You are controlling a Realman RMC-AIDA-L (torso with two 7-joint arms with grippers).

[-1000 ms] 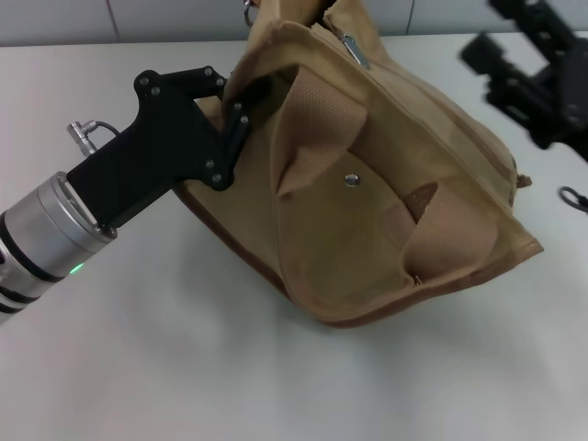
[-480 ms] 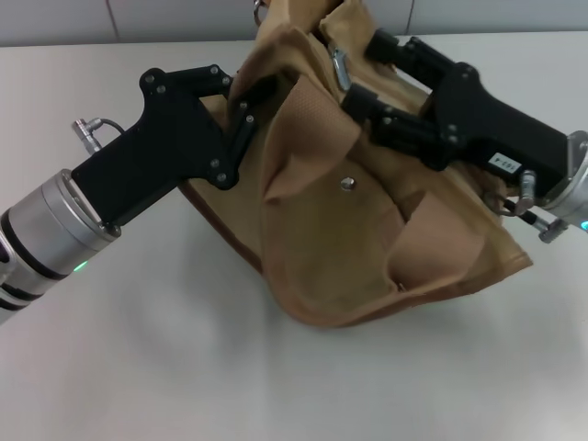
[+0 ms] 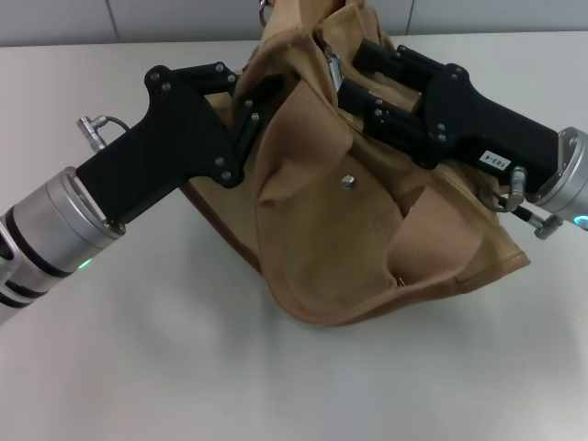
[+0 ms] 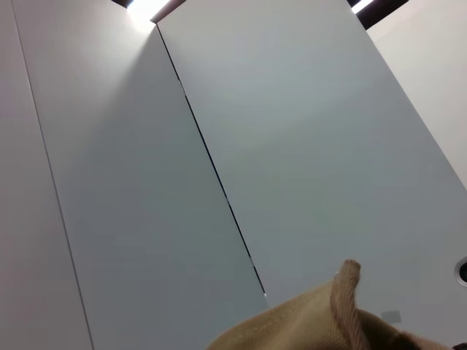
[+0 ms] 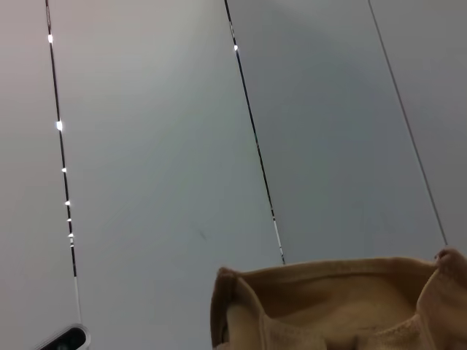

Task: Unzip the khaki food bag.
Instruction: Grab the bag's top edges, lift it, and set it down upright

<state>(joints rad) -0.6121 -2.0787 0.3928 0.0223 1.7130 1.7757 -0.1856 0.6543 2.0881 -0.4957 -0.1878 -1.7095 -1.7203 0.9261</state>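
Now left gripper [image 3: 246,108] pinches khaki food bag [image 3: 367,211] edge — right gripper [image 3: 342,75] starts closing near zipper pull [image 3: 333,66].

The light is soft and even from above, with only a faint shadow on the white table [image 3: 276,367] under the khaki food bag [image 3: 367,239]. A bright glare shows at a ceiling gap [image 4: 146,7] in the left wrist view.

White table [image 3: 184,367], plain matte top, spans whole head view. Grey wall [image 3: 165,18] with thin vertical seam behind far edge. Wrist views: pale wall panels [image 4: 292,146], dark narrow joints between them.
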